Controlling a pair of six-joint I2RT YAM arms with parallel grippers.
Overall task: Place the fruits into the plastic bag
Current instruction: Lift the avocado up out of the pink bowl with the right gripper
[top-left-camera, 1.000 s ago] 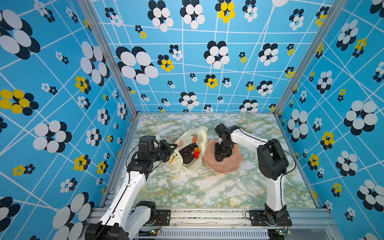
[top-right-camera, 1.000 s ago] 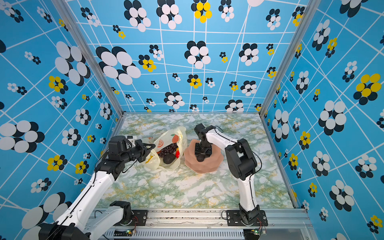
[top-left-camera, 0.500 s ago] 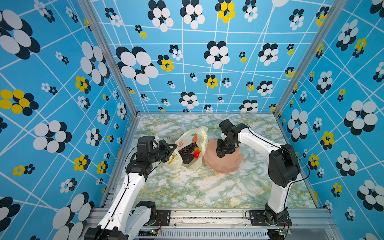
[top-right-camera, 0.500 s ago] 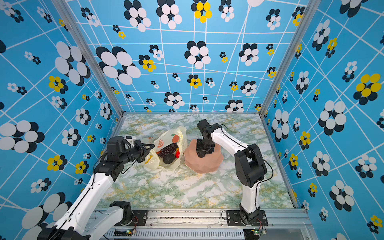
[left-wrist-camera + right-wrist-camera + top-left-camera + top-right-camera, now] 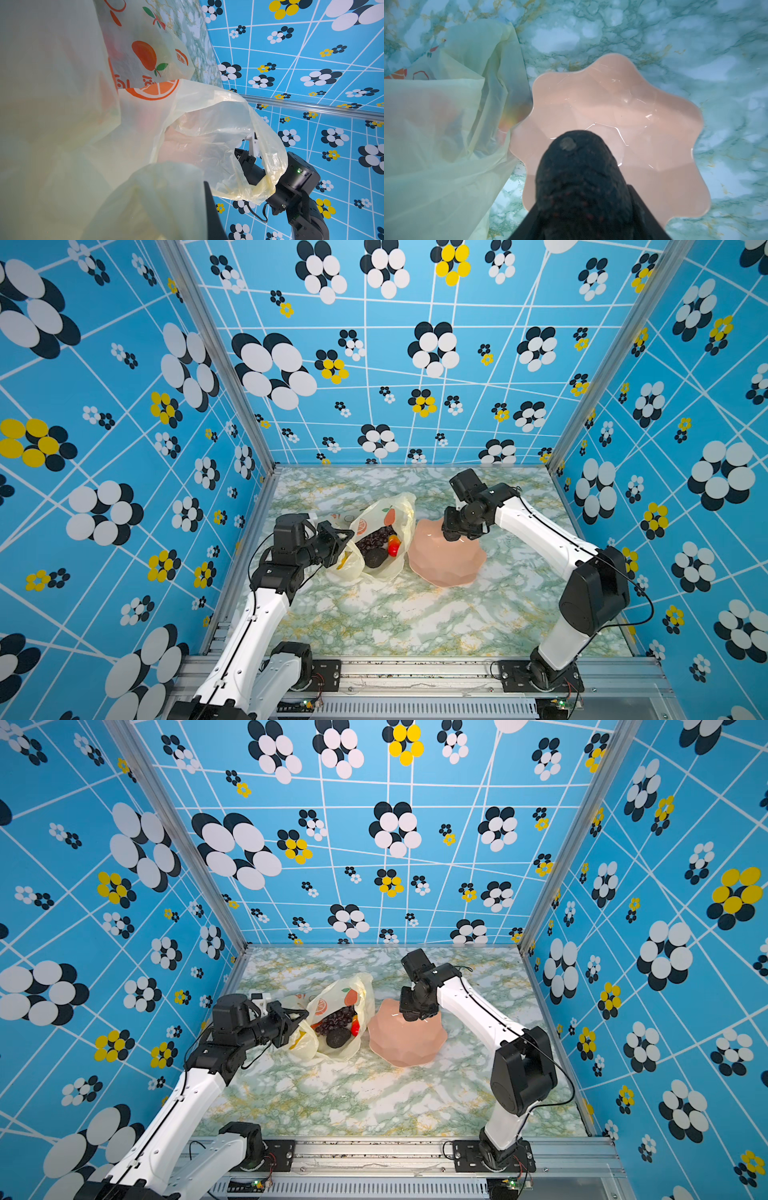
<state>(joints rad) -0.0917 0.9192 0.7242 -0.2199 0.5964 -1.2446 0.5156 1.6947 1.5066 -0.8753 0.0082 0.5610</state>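
Observation:
The plastic bag (image 5: 398,512) (image 5: 332,999) lies open on the marble table, left of centre in both top views. Inside it are fruits: a dark purple grape bunch (image 5: 373,537), a dark bumpy oval (image 5: 375,558) and a red-yellow piece (image 5: 393,546). My left gripper (image 5: 344,540) is shut on the bag's left rim and holds the mouth up; the bag film (image 5: 145,124) fills the left wrist view. My right gripper (image 5: 455,533) (image 5: 583,207) hangs over the pink bowl (image 5: 451,570), shut on a second dark bumpy oval (image 5: 581,178). The bowl's inside (image 5: 633,99) holds nothing.
The bowl (image 5: 409,1048) touches the bag's right side. Blue flowered walls enclose the table on three sides. Bare marble (image 5: 415,614) stretches from the bag and bowl to the front rail.
The right arm's elbow has swung out to the right, and its gripper has risen a little out of the bowl with the dark oval. The left arm and bag have stayed put.

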